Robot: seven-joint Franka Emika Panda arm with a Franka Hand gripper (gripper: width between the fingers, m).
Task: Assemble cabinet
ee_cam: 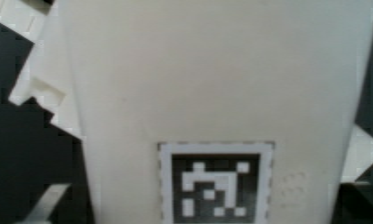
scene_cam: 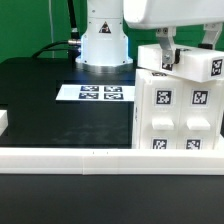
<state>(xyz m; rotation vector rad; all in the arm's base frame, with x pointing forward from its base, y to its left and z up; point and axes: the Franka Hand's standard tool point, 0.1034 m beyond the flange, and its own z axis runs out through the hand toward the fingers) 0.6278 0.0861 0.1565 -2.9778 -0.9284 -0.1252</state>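
Observation:
The cabinet (scene_cam: 178, 110) is a white box with several black-and-white tags on its front. It stands on the black table at the exterior view's right, against the rail. A smaller white panel (scene_cam: 196, 64) with a tag lies across its top. My gripper (scene_cam: 170, 57) comes down from above and is closing on this panel near its left end. In the wrist view the panel (ee_cam: 201, 90) fills almost the whole picture, with one tag (ee_cam: 215, 186) between the jaws. My gripper (ee_cam: 209, 214) shows only as dim finger edges (ee_cam: 37, 207) at the panel's sides.
The marker board (scene_cam: 100, 93) lies flat on the table before the robot base (scene_cam: 100, 40). The long low white L-shaped rail (scene_cam: 90, 158) runs along the table's front edge. A small white piece (scene_cam: 3, 122) shows at the left edge.

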